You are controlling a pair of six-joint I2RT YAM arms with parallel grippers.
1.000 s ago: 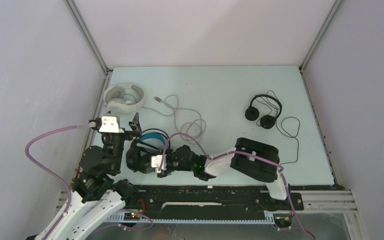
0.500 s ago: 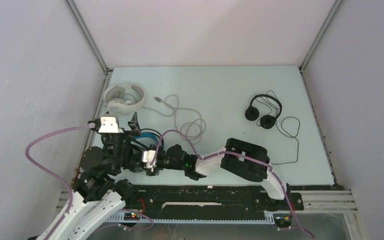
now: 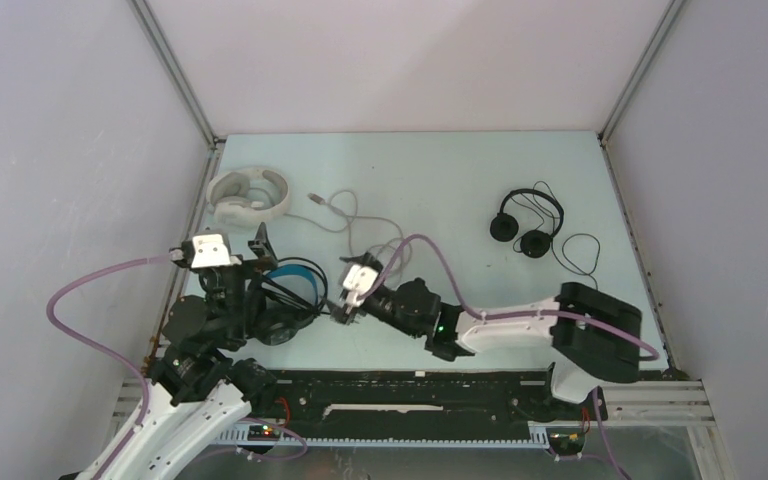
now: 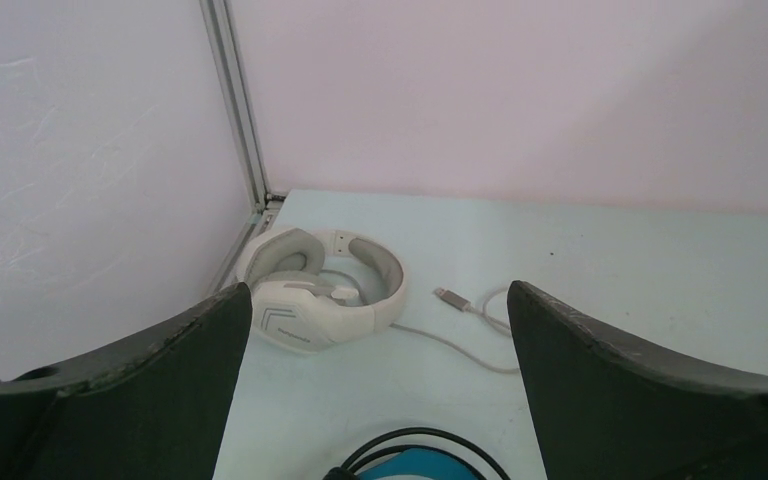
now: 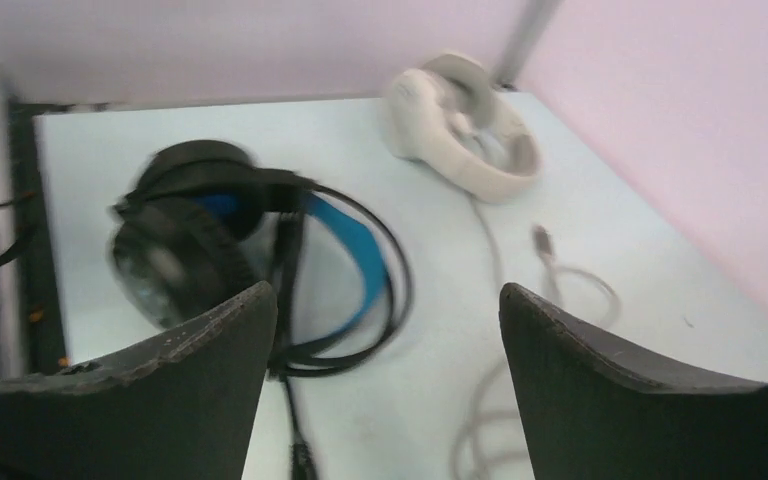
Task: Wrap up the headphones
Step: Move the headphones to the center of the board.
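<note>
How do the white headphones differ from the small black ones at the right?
The white headphones are bulky with thick cups; the small black headphones are thin with small round pads. The white pair lies in the far left corner, the black pair at the right. Both lie untouched, cords loose.

Desk (image 3: pixel 460 170): bulky headphones (image 3: pixel 248 195) in far-left corner, cable (image 3: pixel 370 238) trailing right of them; on-ear pair (image 3: pixel 527 225) far right; over-ear pair (image 3: pixel 285 300) near left.
</note>
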